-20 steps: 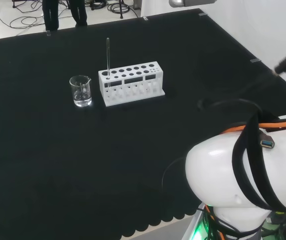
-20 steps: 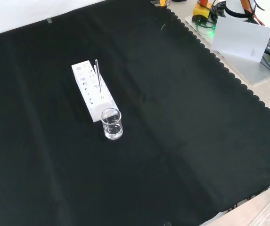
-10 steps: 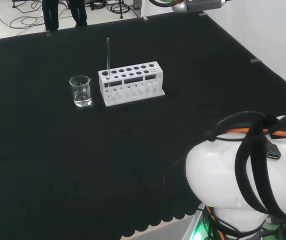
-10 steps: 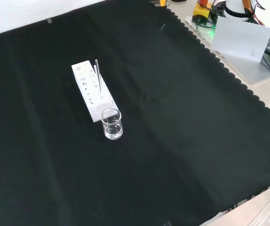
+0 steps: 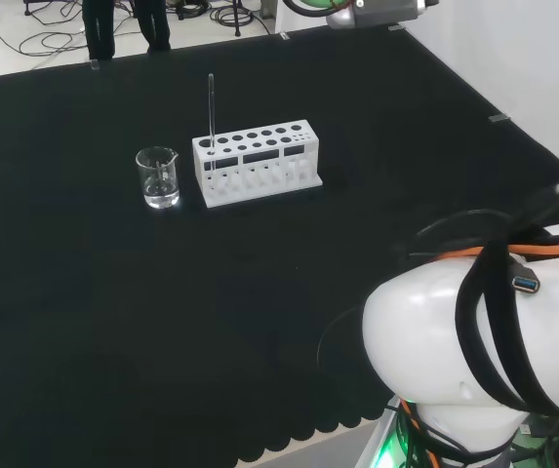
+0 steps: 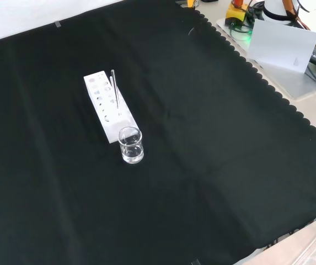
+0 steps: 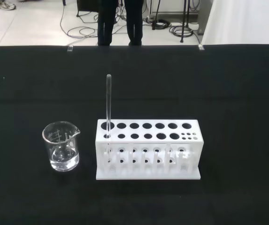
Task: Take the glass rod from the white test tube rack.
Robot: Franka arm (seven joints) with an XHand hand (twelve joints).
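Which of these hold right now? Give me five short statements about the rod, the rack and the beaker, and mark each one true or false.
1. The glass rod stands upright in a hole of the white test tube rack. True.
2. The rod sits at the rack end farthest from the beaker. False: it is in the end nearest the beaker.
3. The beaker lies tipped on its side. False: it stands upright on the black cloth.
4. The beaker stands beside the rack, apart from it. True.
5. Test tubes fill the other holes. False: the other holes look empty.
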